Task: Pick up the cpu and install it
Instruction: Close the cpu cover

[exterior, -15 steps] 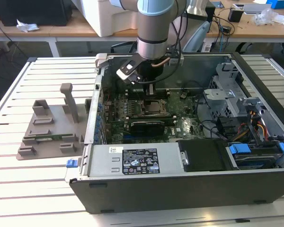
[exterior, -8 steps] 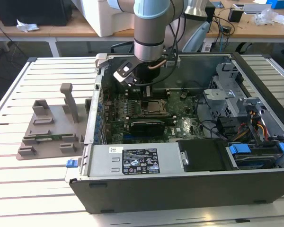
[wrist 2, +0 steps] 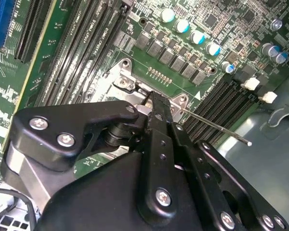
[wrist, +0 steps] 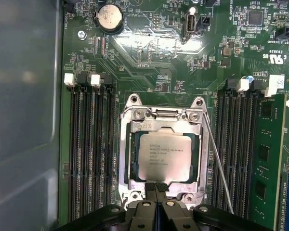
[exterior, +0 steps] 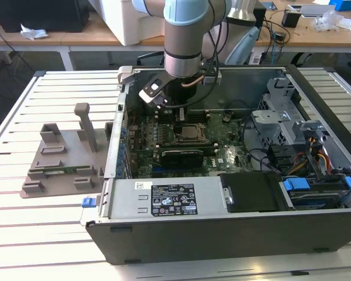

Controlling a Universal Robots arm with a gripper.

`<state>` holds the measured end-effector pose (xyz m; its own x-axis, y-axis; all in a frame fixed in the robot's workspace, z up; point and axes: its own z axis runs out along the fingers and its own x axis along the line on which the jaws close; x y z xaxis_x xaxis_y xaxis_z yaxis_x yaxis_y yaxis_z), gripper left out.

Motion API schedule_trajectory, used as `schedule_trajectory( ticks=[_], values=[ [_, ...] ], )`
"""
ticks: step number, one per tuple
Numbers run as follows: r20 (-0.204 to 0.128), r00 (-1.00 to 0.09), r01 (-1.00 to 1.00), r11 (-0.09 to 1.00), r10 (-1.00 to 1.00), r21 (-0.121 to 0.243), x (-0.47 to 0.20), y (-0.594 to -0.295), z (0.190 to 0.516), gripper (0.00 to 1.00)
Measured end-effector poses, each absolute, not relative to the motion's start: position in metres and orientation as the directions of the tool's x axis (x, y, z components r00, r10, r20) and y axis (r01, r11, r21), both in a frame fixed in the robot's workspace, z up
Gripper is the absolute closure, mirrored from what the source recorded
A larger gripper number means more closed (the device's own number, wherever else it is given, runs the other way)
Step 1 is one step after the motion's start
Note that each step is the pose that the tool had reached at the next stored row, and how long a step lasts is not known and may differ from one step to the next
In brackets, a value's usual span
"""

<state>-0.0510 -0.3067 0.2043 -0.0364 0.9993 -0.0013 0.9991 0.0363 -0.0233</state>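
Inside the socket (wrist: 124, 159), the cpu (wrist: 164, 156), closed claw (wrist: 155, 186) beside.

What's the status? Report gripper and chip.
Gripper shut, empty, at the socket edge. Chip flat in the socket. Nothing on top of it.

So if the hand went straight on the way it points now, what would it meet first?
Most likely the metal socket frame, at its edge right beside the cpu lying in the socket. The hand has its fingertips together over that edge. Depth is unclear, so it may be touching.
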Motion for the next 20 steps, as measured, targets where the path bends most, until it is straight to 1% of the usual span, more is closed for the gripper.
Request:
schedule_trajectory(
  ticks=[1, 3, 8, 10, 12, 15, 17, 20],
  values=[
    [0.000, -0.036, 0.999, 0.036, 0.999, -0.023, -0.051, -0.307, 0.204, 0.89],
    [0.015, -0.036, 0.999, 0.037, 0.999, -0.022, -0.051, -0.307, 0.205, 0.89],
    [0.018, -0.037, 0.999, 0.038, 0.999, -0.025, -0.044, -0.307, 0.210, 0.89],
    [0.026, -0.037, 0.998, 0.038, 0.999, -0.040, -0.023, -0.308, 0.210, 0.89],
    [0.029, -0.037, 0.998, 0.038, 0.999, -0.045, -0.015, -0.310, 0.210, 0.89],
    [0.029, -0.037, 0.998, 0.039, 0.999, -0.047, -0.013, -0.323, 0.210, 0.89],
    [0.029, -0.037, 0.998, 0.039, 0.999, -0.047, -0.013, -0.325, 0.211, 0.89],
    [0.029, -0.037, 0.998, 0.039, 0.999, -0.047, -0.013, -0.325, 0.236, 0.89]
  ],
)
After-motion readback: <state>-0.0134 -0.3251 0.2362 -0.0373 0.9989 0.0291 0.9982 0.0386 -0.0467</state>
